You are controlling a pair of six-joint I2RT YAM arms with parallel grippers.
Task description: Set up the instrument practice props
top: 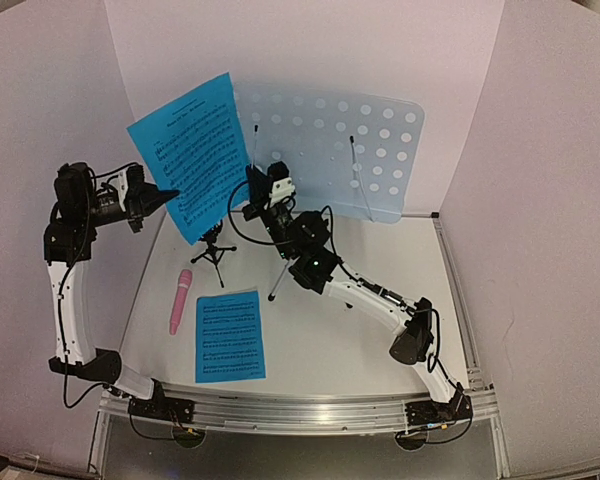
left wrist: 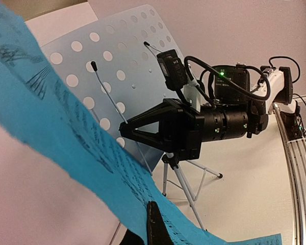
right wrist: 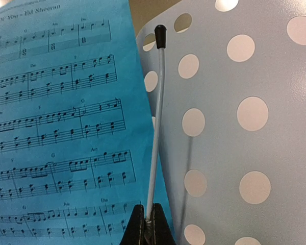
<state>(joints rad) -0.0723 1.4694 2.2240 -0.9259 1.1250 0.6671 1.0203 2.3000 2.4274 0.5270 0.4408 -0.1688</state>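
Observation:
The pale-blue perforated music stand (top: 330, 140) stands at the back on its silver tripod (left wrist: 181, 178). My left gripper (top: 170, 197) is shut on the edge of a blue sheet-music page (top: 195, 155) and holds it upright in front of the stand's left side. The left wrist view shows one dark fingertip (left wrist: 158, 224) pressed on the page (left wrist: 66, 127). My right gripper (right wrist: 149, 212) is shut on the middle of the stand's left wire page holder (right wrist: 155, 127), with the page (right wrist: 61, 127) just left of it. A second page (top: 230, 335), the pink microphone (top: 180, 300) and the black tripod mic holder (top: 213, 245) are on the table.
White walls close in the table on the left, back and right. The stand's other wire holder (top: 360, 175) lies against the panel on the right. The right arm (top: 370, 295) stretches diagonally over the table's middle. A metal rail (top: 300, 410) runs along the near edge.

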